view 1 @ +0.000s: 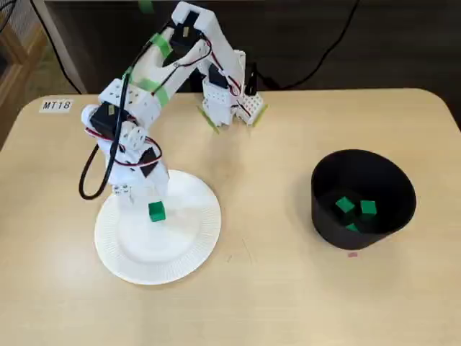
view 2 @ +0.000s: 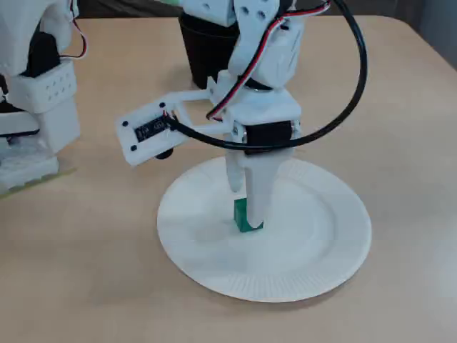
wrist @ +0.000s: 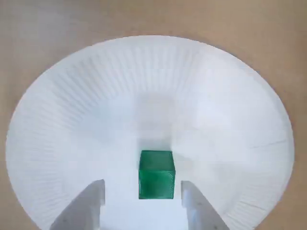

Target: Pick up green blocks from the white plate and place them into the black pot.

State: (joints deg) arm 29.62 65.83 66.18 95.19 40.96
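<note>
The arm (view 1: 216, 43) is white plastic with black servo motors. Green tape (view 1: 161, 46) wraps the links above the base (view 1: 229, 107). Thin red and white wires and 1 thick black cable (view 2: 363, 64) run outward from the base. The gripper (wrist: 143, 186), farthest from the base, has 2 tapered white fingers (wrist: 84, 211).

Institutional workroom, most likely a lab or office bench; nothing domestic in sight.

- Pale wood-laminate table (view 1: 302, 303) with rounded corners, of the meeting-room kind.
- Printed inventory tag "MT18" (view 1: 56, 105) is stuck to the top, well behind and left of the pincer (view 1: 151, 200) in a fixed view.
- Small white printed arm. Its base (view 1: 232, 107) stands behind and right of the pincer, with green tape (view 1: 209, 117) at its foot.
- Black cables (view 1: 338, 43) trail off the far table edge, well beyond the pincer, into a dark background.
- An exposed cable loop (view 2: 363, 71) arcs above the pincer.
</note>
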